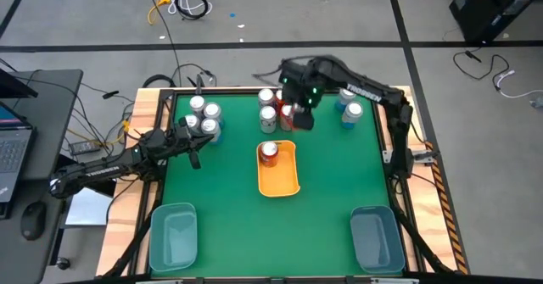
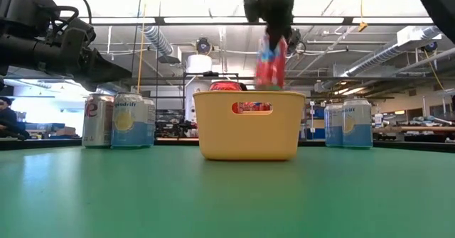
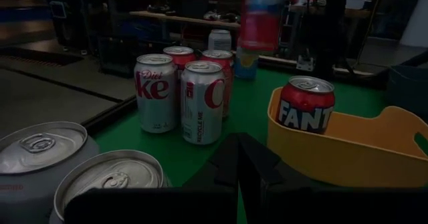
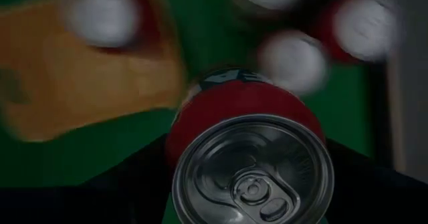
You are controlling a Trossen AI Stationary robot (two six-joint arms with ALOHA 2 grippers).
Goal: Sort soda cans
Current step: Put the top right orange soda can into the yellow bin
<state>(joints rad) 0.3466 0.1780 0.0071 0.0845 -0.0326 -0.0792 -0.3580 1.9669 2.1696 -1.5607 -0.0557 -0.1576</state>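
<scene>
My right gripper (image 2: 269, 26) is shut on a red soda can (image 2: 271, 62), held in the air above and behind the yellow bin (image 2: 249, 142). In the high view this can (image 1: 288, 111) is near the far middle cluster of cans (image 1: 268, 106). One red Fanta can (image 3: 305, 110) stands upright inside the yellow bin (image 1: 284, 180). Silver cans (image 1: 204, 119) stand at the far left and light blue ones (image 1: 350, 110) at the far right. My left gripper (image 1: 193, 144) waits shut near the left cluster, touching nothing. My right gripper pinches the red can between its two fingers, one on each side of the can's wall near the silver top (image 4: 253, 164). The fingers come from above, pointing down. The can (image 2: 271, 62) hangs below them, lifted clear of the table and slightly tilted.
Two translucent blue-grey bins sit at the near corners (image 1: 174, 233) (image 1: 375, 237). Bare green table (image 1: 254, 233) lies between them and in front of the yellow bin. Diet Coke cans (image 3: 180, 97) stand ahead of the left gripper. A black frame edges the table.
</scene>
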